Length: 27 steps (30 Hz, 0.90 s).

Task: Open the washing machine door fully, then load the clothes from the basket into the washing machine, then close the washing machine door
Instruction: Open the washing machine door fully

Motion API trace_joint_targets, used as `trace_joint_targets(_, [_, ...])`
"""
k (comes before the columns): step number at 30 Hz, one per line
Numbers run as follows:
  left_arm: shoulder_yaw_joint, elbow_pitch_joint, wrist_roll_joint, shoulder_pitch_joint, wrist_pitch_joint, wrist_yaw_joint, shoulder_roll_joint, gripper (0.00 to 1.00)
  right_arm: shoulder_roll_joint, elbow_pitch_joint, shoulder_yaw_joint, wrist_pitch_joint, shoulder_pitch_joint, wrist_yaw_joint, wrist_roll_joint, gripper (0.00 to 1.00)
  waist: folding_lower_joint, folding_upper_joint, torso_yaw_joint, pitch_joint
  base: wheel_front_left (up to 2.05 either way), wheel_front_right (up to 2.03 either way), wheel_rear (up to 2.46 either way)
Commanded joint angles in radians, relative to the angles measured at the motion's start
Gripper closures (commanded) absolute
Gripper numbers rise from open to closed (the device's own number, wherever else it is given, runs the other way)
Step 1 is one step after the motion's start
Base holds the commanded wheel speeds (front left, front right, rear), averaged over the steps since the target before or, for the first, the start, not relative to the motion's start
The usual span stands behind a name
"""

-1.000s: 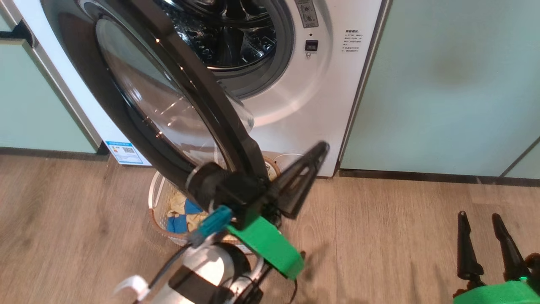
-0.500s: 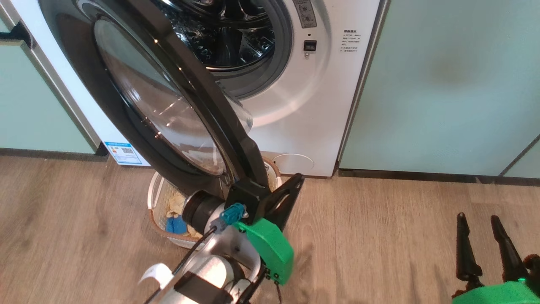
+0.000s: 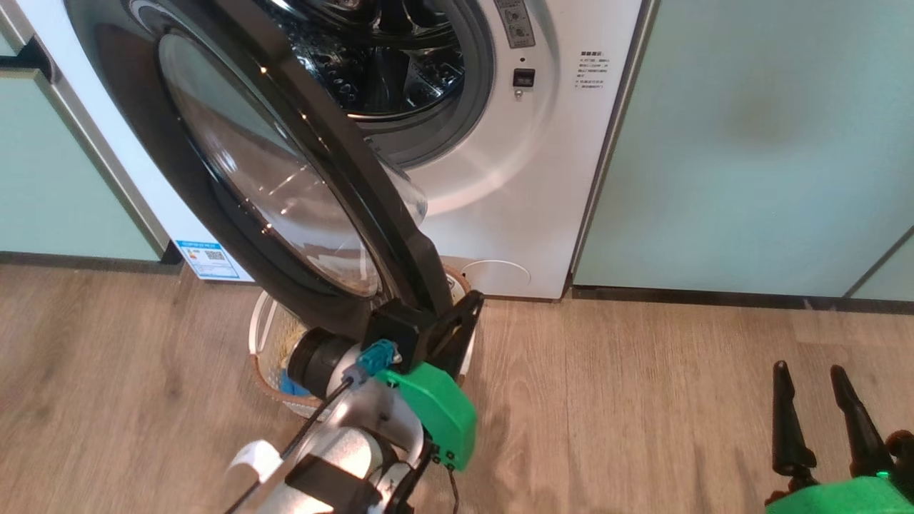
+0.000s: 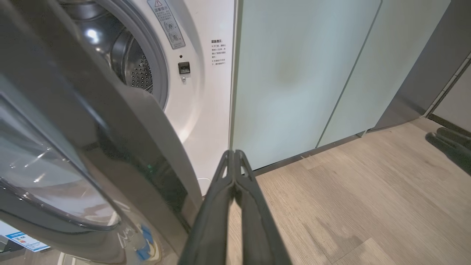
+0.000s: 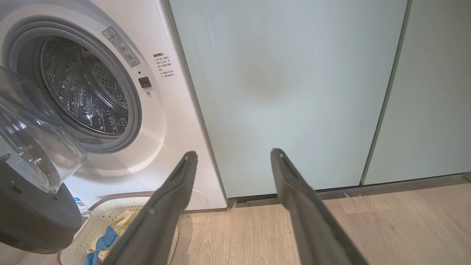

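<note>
The washing machine stands between pale green cabinets, its steel drum exposed. The washing machine door hangs partly open, swung out toward me, its glass bowl bulging toward the drum. My left gripper is shut and empty, just right of the door's lower edge; the door sits close to the left of the closed fingertips. Under the door sits the basket, with a blue patch of the clothes showing. Low right, my right gripper is open and empty. The clothes lie in the basket.
Pale green cabinet fronts flank the machine on the right and the left. A wood floor stretches in front. A blue sticker marks the machine's lower left corner.
My left gripper has swung down and left, from pointing out to the right to lying close along the door's lower edge. The door has barely shifted. The right gripper stays put.
</note>
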Motion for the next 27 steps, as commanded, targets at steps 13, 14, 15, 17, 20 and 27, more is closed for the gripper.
trace_joint_targets(13, [0.049,-0.015,0.008,-0.049,-0.028,0.023,0.024,1.0,-0.007,-0.027,0.01,-0.01,-0.019,0.0,-0.001,0.0,0.0,0.0,0.007,0.004,0.0,0.0,0.0])
trace_joint_targets(14, [0.049,-0.016,0.01,-0.049,-0.03,0.025,0.025,1.0,-0.007,-0.028,0.009,-0.01,-0.019,0.0,-0.001,0.0,0.0,0.0,0.009,0.005,0.0,0.0,0.0])
trace_joint_targets(15, [0.049,-0.017,0.01,-0.049,-0.032,0.027,0.026,1.0,-0.007,-0.028,0.007,-0.01,-0.019,0.0,-0.002,0.0,0.0,0.0,0.013,0.006,0.0,0.0,0.0])
trace_joint_targets(17, [0.051,-0.019,0.01,-0.046,-0.034,0.031,0.028,1.0,-0.006,-0.029,0.003,-0.01,-0.02,0.0,-0.002,0.0,0.0,0.0,0.02,0.009,0.0,0.0,0.0])
trace_joint_targets(20, [0.049,-0.024,0.01,-0.043,-0.037,0.034,0.03,1.0,-0.006,-0.03,-0.002,-0.01,-0.021,0.0,-0.003,0.0,0.0,0.0,0.035,0.015,0.0,0.0,0.0])
trace_joint_targets(27, [0.044,-0.039,0.008,-0.035,-0.045,0.04,0.035,1.0,-0.008,-0.03,-0.005,-0.01,-0.029,0.0,-0.005,0.0,0.0,0.0,0.074,0.026,0.0,0.0,0.0])
